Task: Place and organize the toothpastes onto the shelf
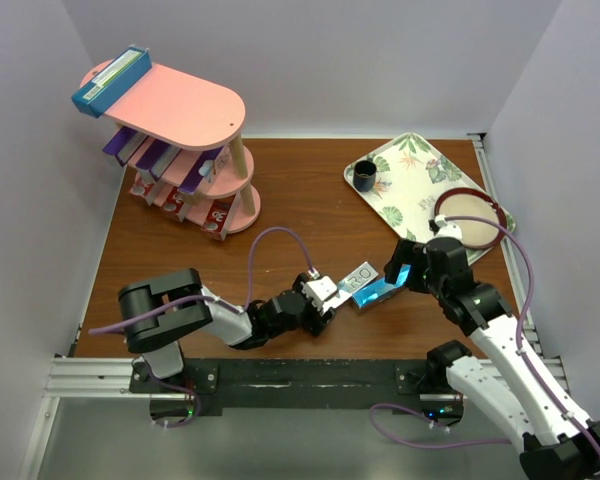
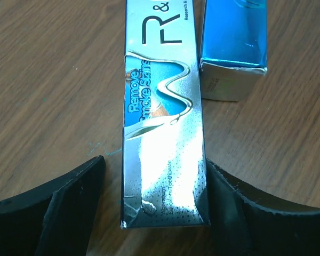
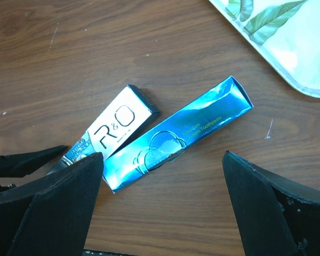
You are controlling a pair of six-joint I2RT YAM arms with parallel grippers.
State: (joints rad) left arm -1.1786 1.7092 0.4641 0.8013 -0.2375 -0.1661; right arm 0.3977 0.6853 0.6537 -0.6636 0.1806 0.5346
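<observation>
- Pretty sure it's a robotics lab test cell: plain pale partition walls [image 1: 30,200] box in a brown wood-grain counter [image 1: 310,215].
- Silver aluminium rail [image 1: 90,375] along its near edge, thin purple cables [image 1: 276,230] looping about.

Left tool [image 1: 338,293] low, jaws apart; right tool [image 1: 400,274] beside it, jaws wide

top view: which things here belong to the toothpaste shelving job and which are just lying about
Job: pink three-tier wooden-post shelf; silver-white cardboard carton; glossy blue cardboard carton; blue-and-white carton on the top tier; purple cartons below it; red cartons lowest.
Lying about: leaf-patterned tray; small dark cup on it; round red-rimmed dish.
</observation>
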